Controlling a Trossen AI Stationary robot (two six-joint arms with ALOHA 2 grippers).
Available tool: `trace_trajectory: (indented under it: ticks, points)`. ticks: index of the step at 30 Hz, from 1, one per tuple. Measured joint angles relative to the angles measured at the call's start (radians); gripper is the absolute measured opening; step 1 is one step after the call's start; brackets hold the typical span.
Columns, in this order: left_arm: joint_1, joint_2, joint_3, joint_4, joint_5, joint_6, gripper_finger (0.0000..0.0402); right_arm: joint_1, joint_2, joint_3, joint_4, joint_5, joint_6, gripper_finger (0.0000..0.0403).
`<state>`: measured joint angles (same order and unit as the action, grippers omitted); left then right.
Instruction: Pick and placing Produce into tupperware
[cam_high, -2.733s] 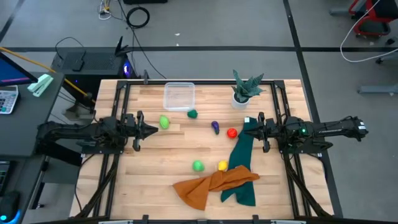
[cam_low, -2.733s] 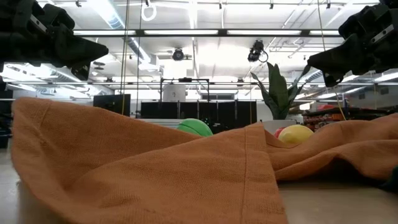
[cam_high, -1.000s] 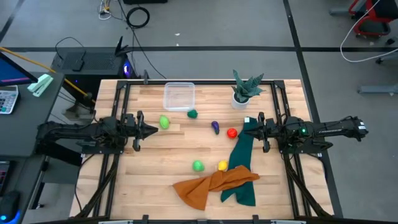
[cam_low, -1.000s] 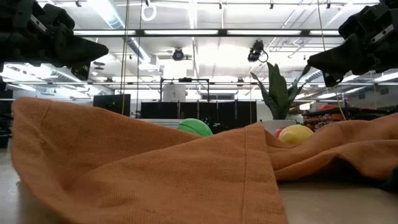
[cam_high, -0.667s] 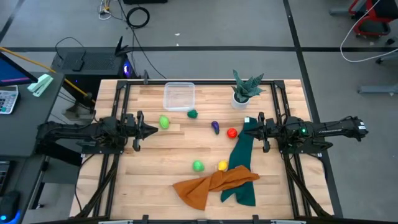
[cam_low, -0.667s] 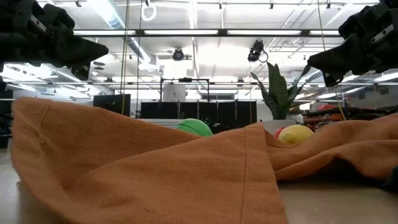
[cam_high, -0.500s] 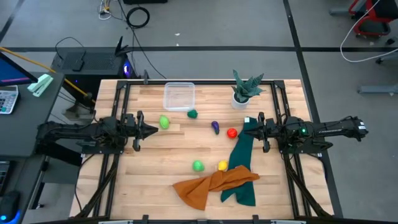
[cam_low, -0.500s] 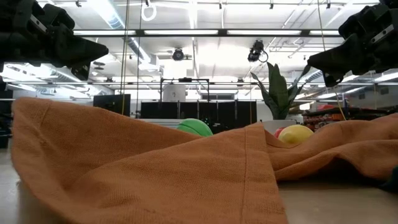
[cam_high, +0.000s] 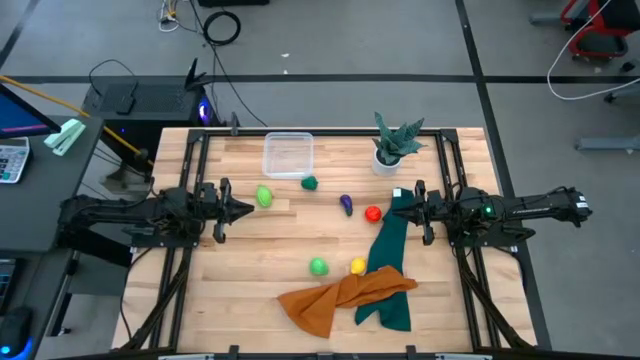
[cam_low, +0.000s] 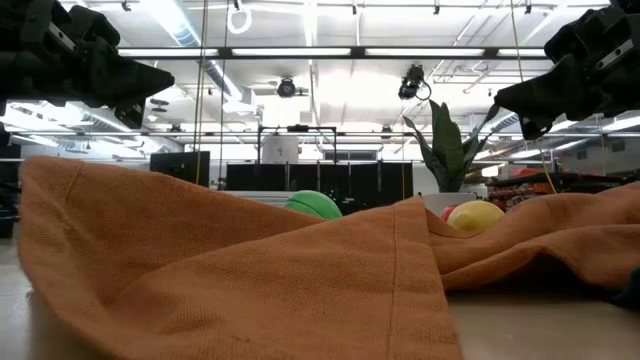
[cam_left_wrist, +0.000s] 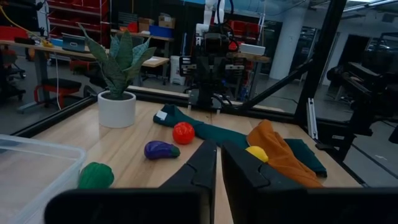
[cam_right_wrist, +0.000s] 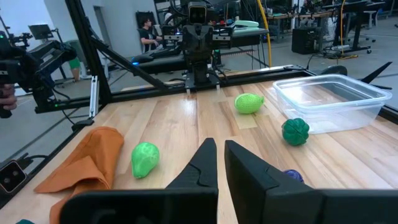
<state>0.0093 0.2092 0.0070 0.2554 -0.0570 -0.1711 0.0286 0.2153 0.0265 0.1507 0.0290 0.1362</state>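
Step in hand: we judge nothing is picked yet; all six pieces of produce lie loose on the bench (cam_high: 250, 250).
Left gripper (cam_high: 246, 209): ours hangs over the left edge, fingers pressed together, holding nothing.
Light green piece (cam_high: 264, 196): just beside the left gripper, nearest of all to it.
Container (cam_high: 288, 155): clear tub at the far edge, left of the middle; we see nothing in it.
Dark green piece (cam_high: 310, 183): just beside the tub's near right corner, outside it.
Second light green piece (cam_high: 318, 266): toward the near edge, beside the yellow piece (cam_high: 357, 266) and the orange cloth (cam_high: 340, 298).
Purple piece (cam_high: 346, 205): mid-bench, near the red piece (cam_high: 373, 213).
Right gripper (cam_high: 402, 208): over the right side, above the green cloth (cam_high: 385, 270), fingers pressed together, empty.
Next move: we would spread the left fingers and drop onto the nearest light green piece.
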Motion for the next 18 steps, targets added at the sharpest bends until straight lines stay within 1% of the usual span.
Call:
trace_trajectory:
  ticks: [7, 18]
  points:
    - [0.0, 0.0, 0.0, 0.001, 0.0, 0.0, 0.0039, 0.0, 0.0, 0.0, 0.0, 0.0, 0.0, 0.0001]
    - [0.0, 0.0, 0.0, 0.002, 0.0, -0.01, 0.0025, 0.0, 0.0, 0.0, 0.0, 0.0, 0.0, 0.0001]
